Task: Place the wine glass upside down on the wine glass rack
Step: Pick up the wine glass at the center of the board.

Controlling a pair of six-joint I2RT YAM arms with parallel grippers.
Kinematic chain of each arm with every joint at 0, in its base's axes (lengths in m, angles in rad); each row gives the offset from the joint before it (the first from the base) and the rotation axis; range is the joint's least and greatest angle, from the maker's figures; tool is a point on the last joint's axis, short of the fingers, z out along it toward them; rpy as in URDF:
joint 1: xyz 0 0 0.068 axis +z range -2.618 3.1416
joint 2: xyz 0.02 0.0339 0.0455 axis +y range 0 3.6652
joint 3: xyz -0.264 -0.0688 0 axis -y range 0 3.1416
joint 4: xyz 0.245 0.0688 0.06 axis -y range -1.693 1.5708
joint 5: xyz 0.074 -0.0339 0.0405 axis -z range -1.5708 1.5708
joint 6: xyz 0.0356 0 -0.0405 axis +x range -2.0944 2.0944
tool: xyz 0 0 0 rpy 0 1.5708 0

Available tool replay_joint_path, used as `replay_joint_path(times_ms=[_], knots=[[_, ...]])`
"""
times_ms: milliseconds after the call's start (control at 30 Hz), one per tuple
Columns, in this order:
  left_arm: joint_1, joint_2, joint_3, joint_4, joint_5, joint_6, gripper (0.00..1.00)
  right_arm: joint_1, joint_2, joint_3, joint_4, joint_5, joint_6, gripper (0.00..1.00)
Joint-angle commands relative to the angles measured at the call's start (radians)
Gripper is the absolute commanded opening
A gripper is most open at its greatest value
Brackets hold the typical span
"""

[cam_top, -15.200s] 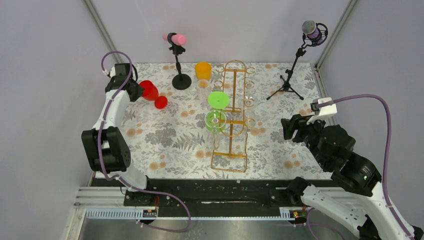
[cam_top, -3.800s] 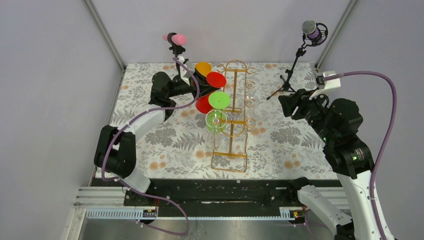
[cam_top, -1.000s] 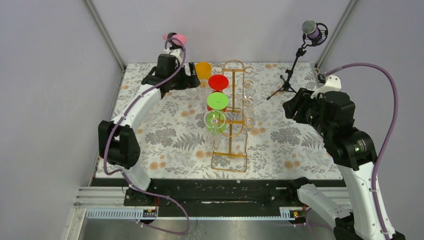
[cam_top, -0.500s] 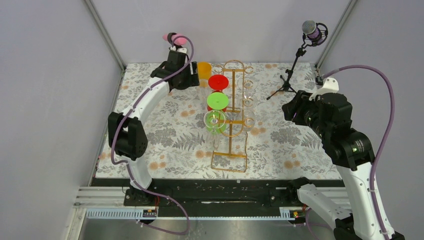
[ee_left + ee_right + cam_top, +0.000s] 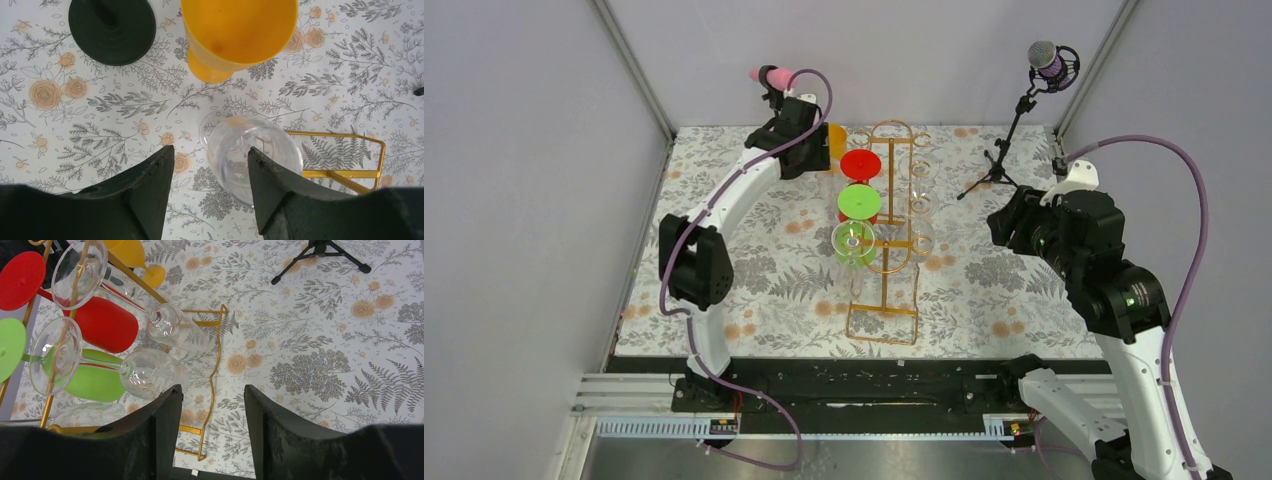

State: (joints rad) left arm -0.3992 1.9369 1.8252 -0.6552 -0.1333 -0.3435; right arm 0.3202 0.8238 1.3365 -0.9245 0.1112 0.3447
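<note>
An orange wine glass [image 5: 235, 30] stands upright at the back of the table, beside the gold wine glass rack [image 5: 890, 250]. A clear wine glass [image 5: 260, 155] stands upright just in front of it. My left gripper [image 5: 210, 148] hovers above these two, jaws apart with nothing between them; the clear glass shows partly behind the right finger. In the top view the left gripper [image 5: 816, 150] is next to the orange glass [image 5: 832, 140]. A red glass [image 5: 861, 166] and a green glass [image 5: 860, 201] hang upside down on the rack. My right gripper [image 5: 212, 387] is open and empty, right of the rack.
A black microphone stand base [image 5: 111, 27] sits left of the orange glass, under a pink microphone [image 5: 774, 77]. A purple microphone on a tripod [image 5: 996, 175] stands at the back right. Clear glasses [image 5: 175, 330] hang on the rack's right side. The rack's base wire [image 5: 350, 172] lies by the clear glass.
My left arm has swung further back and right to the orange glass, and its jaws have narrowed. The right arm has barely shifted.
</note>
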Motion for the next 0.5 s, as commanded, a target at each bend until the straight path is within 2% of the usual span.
replay_joint_path(times_ms=[0, 100, 267, 433, 467], knots=[[-0.022, 0.038, 0.073, -0.019, -0.064, 0.03, 0.53, -0.004, -0.015, -0.012, 0.033, -0.018, -0.011, 0.57], [-0.027, 0.053, 0.078, -0.028, -0.058, 0.026, 0.44, -0.004, -0.02, -0.024, 0.039, -0.025, -0.008, 0.57], [-0.029, 0.072, 0.08, -0.043, -0.071, 0.027, 0.4, -0.004, -0.02, -0.028, 0.047, -0.038, -0.003, 0.57], [-0.03, 0.076, 0.083, -0.051, -0.084, 0.037, 0.23, -0.004, -0.025, -0.038, 0.054, -0.038, -0.002, 0.57], [-0.031, 0.076, 0.083, -0.052, -0.089, 0.038, 0.17, -0.004, -0.025, -0.042, 0.057, -0.041, 0.0, 0.57]])
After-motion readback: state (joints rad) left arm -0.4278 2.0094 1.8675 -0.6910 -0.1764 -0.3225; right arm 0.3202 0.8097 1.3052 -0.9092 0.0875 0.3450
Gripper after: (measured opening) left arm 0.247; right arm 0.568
